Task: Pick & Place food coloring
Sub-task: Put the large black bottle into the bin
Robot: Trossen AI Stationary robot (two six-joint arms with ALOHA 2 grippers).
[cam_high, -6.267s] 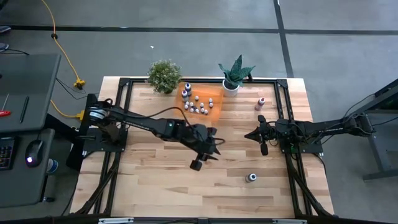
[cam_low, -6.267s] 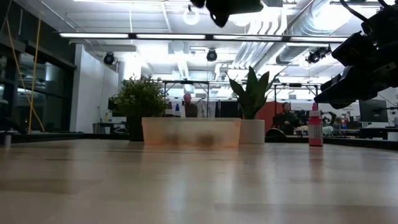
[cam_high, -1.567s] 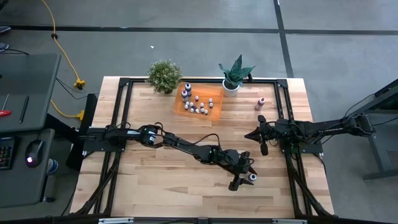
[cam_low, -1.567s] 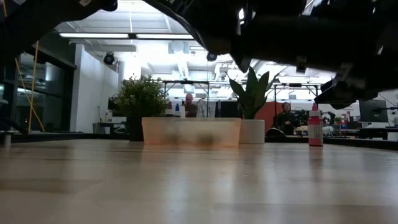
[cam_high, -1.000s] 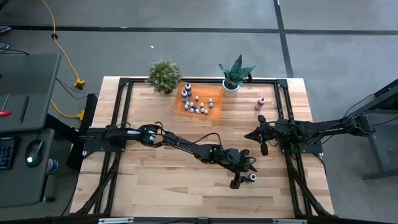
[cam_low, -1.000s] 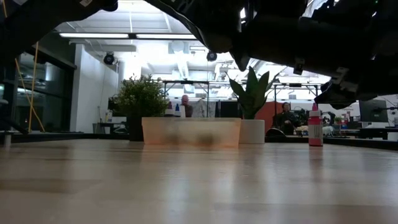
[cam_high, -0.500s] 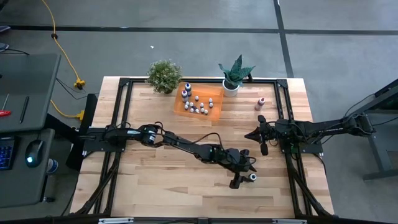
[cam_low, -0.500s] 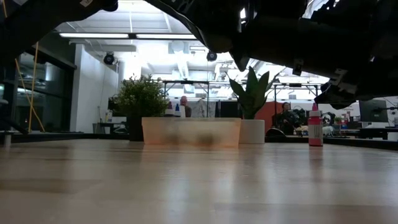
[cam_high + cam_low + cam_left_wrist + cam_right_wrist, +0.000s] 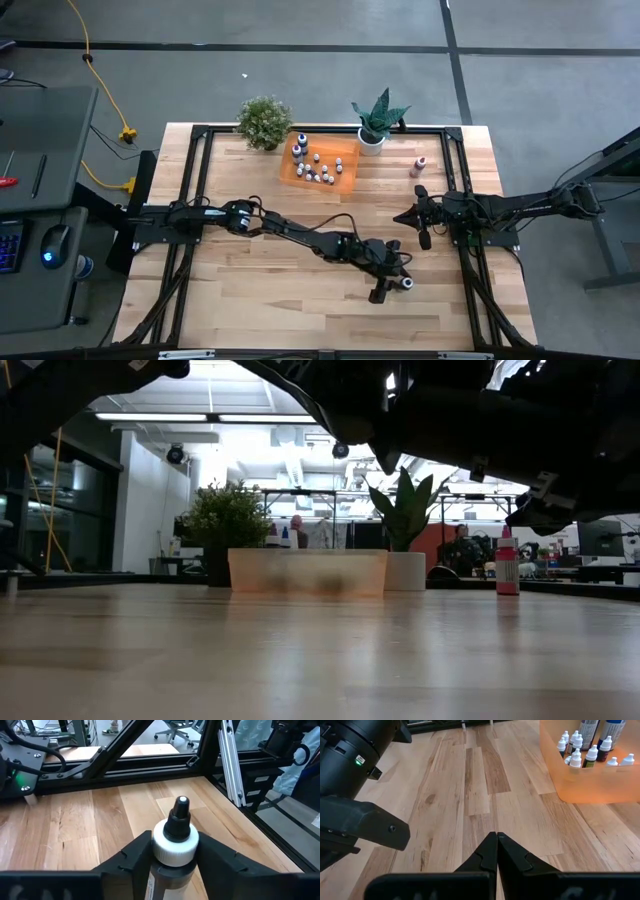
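Now: Left Gripper Closes Around a Lone Bottle on the Near Right of the Counter

Down at the near right of the wooden counter [image 9: 250, 290], the left arm stretches across from its base on the left, and the left gripper [image 9: 396, 282] sits over a single food coloring bottle [image 9: 175, 837]. The left wrist view shows that bottle standing upright between the two dark fingers [image 9: 131, 857]: a white collar, a black dropper tip with a pale dot on top, and a dark body below. The jaws flank the white collar on both sides, not yet pinching the bottle. From above, only its white-ringed top [image 9: 407, 284] shows beside the gripper.

At the far middle of the counter, an orange tray [image 9: 345, 150] holds a cluster of small white-capped bottles [image 9: 318, 170], with a couple of taller dark-bodied ones at its far left corner. A bushy potted plant [image 9: 264, 120] stands just left of the tray, and a spiky-leaved plant in a white pot [image 9: 377, 120] just right of it. A pink bottle [image 9: 419, 166] stands alone farther right, well apart from the tray.

The right gripper [image 9: 420, 236] waits over the right middle of the counter, its jaws pressed together with nothing between them, as the right wrist view makes plain.

In the low view, the arms are dark shapes overhead; the pink bottle [image 9: 507, 566] is clear, while the tray [image 9: 306, 572] looks hazy, so its contents probably cannot be read from there.
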